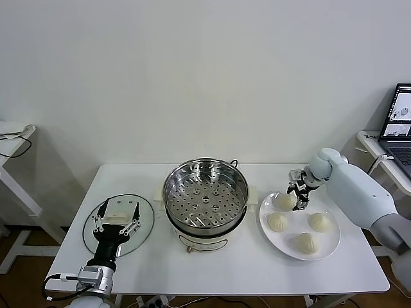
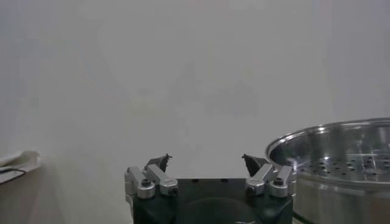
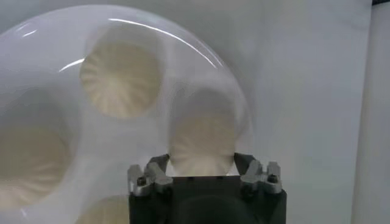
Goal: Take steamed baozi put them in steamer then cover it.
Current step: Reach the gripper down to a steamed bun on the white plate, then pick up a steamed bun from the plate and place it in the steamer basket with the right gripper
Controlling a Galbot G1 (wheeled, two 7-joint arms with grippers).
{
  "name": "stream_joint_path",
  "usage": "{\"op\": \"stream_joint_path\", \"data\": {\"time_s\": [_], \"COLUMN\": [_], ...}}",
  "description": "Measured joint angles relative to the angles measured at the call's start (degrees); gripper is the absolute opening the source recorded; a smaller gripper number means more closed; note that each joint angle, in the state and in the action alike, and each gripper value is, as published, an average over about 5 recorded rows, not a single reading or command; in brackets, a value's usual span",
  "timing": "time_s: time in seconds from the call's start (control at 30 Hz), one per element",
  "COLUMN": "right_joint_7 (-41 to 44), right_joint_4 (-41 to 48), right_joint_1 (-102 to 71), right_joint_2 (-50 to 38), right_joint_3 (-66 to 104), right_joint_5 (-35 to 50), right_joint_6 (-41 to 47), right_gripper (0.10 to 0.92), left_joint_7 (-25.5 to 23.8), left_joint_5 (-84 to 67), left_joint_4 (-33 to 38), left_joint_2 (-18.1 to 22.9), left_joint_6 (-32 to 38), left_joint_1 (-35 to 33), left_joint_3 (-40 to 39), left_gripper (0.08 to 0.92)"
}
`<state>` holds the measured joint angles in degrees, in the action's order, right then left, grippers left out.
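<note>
The right gripper (image 1: 299, 200) straddles one pleated, cream-white baozi (image 1: 285, 200) at twelve o'clock on the flat white plate (image 1: 329, 249). The shiny perforated steamer (image 1: 205, 194) sits mid-table. At its nine o'clock, the left gripper (image 1: 116, 220) hovers spread wide above the glass cover (image 1: 145, 215).

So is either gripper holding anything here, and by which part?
The right gripper has its fingers on opposite sides of the back-left baozi on the plate, not lifted. The left gripper, over the cover, is open and empty.
</note>
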<state>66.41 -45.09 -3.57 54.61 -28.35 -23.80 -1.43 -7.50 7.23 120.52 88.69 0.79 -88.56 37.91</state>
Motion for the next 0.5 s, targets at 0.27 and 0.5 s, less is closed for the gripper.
{"op": "stream_joint_path", "data": {"time_s": [0.27,0.5], "right_joint_7": [0.53,1.96], "right_joint_4": [-0.87,-5.48], "right_joint_1": [0.72,3.13], "right_joint_2": [-0.80,-4.26], "right_joint_3": [-0.64,-3.36], "right_joint_5": [0.51,3.55], "right_joint_6": [-1.03,-3.30], "right_gripper": [0.619,0.619], "left_joint_7": [0.00,0.01], "left_joint_5": [0.11,0.11], "left_joint_4": [-0.06,0.12], "left_joint_2": [-0.01,-0.08], "left_joint_6": [0.09,0.10], "left_joint_1": [-0.08,-0.18], "left_joint_3": [0.00,-0.09], "left_gripper": [0.823,0.823]}}
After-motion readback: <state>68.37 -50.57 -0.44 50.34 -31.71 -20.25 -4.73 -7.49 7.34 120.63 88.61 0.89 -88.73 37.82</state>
